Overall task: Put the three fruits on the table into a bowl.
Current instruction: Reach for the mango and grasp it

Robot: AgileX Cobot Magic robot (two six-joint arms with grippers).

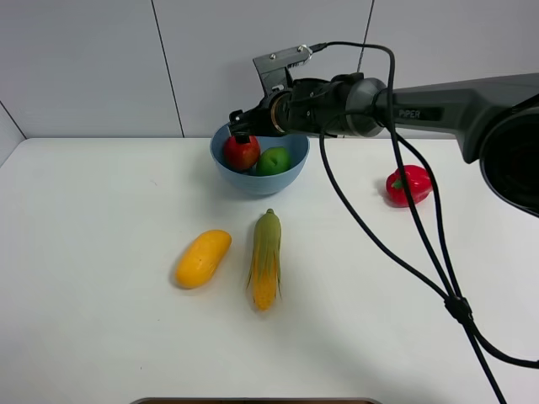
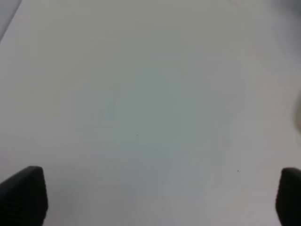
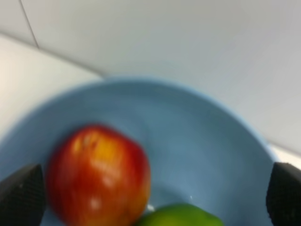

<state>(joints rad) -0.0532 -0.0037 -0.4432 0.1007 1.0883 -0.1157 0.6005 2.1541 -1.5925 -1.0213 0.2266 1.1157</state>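
The red apple [image 1: 241, 151] and the green lime [image 1: 273, 161] lie side by side inside the light-blue bowl [image 1: 295, 172] at the back of the table [image 1: 101, 210]. My right gripper [image 1: 242, 128] hovers just above the apple, open and holding nothing. The right wrist view looks down on the apple [image 3: 99, 176], the lime [image 3: 181, 216] and the bowl [image 3: 202, 141] between the spread jaws of the right gripper [image 3: 153, 195]. The yellow-orange mango [image 1: 203, 257] lies on the table in front of the bowl. My left gripper [image 2: 150, 195] is open over bare tabletop.
A corn cob [image 1: 266, 259] with green husk lies right of the mango. A red bell pepper [image 1: 408, 185] sits to the right of the bowl. The right arm's black cables [image 1: 421, 244] hang across the table's right side.
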